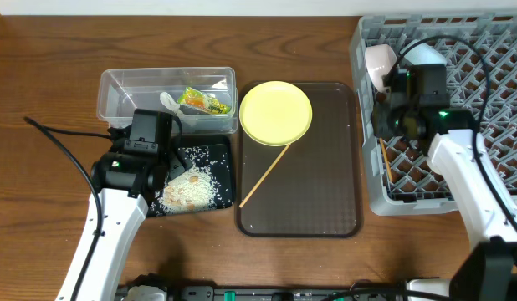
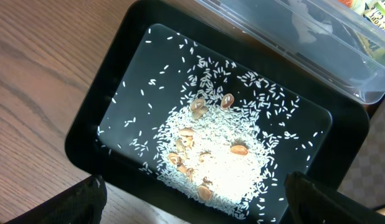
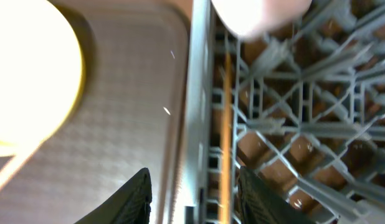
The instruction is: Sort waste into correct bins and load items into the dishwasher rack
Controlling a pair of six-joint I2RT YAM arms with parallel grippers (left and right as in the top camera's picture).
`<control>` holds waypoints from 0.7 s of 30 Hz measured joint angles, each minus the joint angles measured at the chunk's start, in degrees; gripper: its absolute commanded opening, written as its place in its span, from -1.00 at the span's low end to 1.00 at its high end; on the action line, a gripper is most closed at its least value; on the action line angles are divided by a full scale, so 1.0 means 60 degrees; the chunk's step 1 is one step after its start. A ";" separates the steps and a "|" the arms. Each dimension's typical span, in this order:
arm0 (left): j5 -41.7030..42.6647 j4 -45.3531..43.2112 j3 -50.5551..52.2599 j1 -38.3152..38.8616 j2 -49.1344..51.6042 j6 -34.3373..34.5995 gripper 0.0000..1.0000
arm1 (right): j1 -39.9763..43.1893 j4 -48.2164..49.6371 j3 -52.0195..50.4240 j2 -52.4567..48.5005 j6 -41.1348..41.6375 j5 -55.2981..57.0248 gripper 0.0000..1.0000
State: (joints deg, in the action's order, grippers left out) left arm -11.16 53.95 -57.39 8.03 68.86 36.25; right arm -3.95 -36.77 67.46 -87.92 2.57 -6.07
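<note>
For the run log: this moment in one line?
left gripper open over black tray of rice | right gripper open over rack | plate, chopstick on brown tray | second chopstick in rack

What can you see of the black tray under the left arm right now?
The black tray is shallow, rectangular, round-cornered and glossy like plastic. It lies flat on the wooden table, its far long side close along the clear tub; whether they touch I cannot tell. Inside, white rice grains heap towards one end with a few tan bits, strays scattered around. The left tool hovers above it, open, touching nothing.
</note>
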 measured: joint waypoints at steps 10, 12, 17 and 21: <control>-0.0004 0.0000 0.0000 -0.0004 0.0000 0.0000 0.87 | -0.2860 -0.0142 0.0335 0.0142 0.2528 -0.0408 -0.18; -0.0004 0.0007 0.0000 0.0000 0.0000 -0.0004 0.87 | -0.3628 -0.0171 0.0335 -0.0350 0.3213 -0.0306 -0.20; -0.0004 0.0018 0.0000 -0.0029 0.0000 -0.0007 0.87 | -0.4965 0.0146 0.0324 -0.1701 0.4535 -0.0087 -0.17; -0.0011 0.0091 0.0000 -0.0073 0.0000 -0.0011 0.87 | -0.5756 0.0608 0.0317 -0.2710 0.5151 0.0095 -0.15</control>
State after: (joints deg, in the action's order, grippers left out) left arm -11.22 54.50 -57.39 7.60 68.86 36.18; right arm -38.48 -33.12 69.36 -104.18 33.47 -5.50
